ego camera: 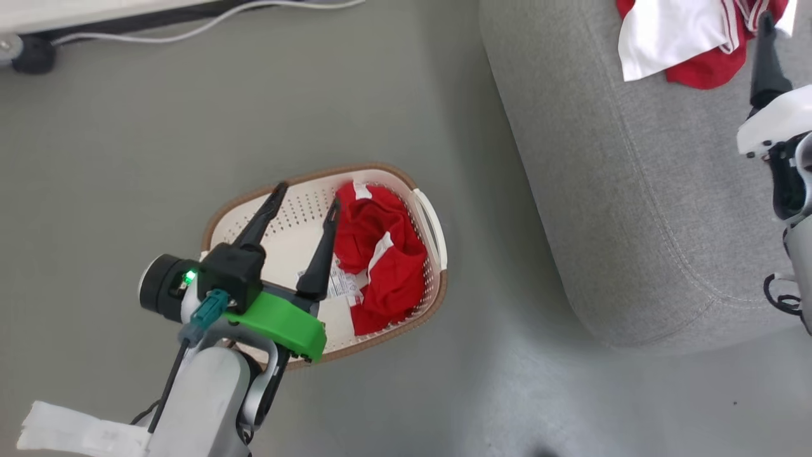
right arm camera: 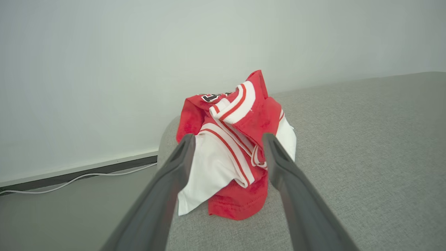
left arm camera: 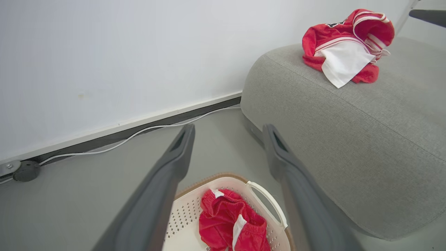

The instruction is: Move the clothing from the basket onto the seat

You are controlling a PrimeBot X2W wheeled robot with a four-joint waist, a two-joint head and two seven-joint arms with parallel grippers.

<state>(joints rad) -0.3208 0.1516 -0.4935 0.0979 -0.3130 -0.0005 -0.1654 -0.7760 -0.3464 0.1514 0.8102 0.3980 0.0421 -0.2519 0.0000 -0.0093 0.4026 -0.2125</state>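
Left gripper (ego camera: pixel 307 193): it is hovering over the basket (ego camera: pixel 355 170), its two dark fingers standing wide apart and gripping nothing.
Under the left gripper: the bare perforated floor of the basket is showing, with a label sticker (ego camera: pixel 342 285) lying beside the base of the finger nearer the seat.
Shorts (ego camera: pixel 380 254): this red part of the clothing is lying crumpled inside the basket, just to the right of the left gripper. From the head view that finger is running along the fabric's edge, and I cannot tell whether it is touching.
Beyond the left gripper: the grey floor (ego camera: pixel 127 158) is stretching ahead to a white wall (left arm camera: pixel 104 52), and a pale cable (left arm camera: pixel 139 130) is running along its foot.
Seat (left arm camera: pixel 348 139): the light-grey sofa is rising ahead and to the right of the left gripper, near the basket but not touching it.
Right gripper (right arm camera: pixel 227 137): it is reaching over the seat, its fingers spread apart and clamping nothing.
Jersey (right arm camera: pixel 237 146): this red and white part of the clothing is sitting in a heap on the seat, just past the right fingertips and showing between them. Whether the tips are brushing the fabric I cannot tell.
Behind the jersey: the seat's rounded end is dropping away toward the same wall and cable.
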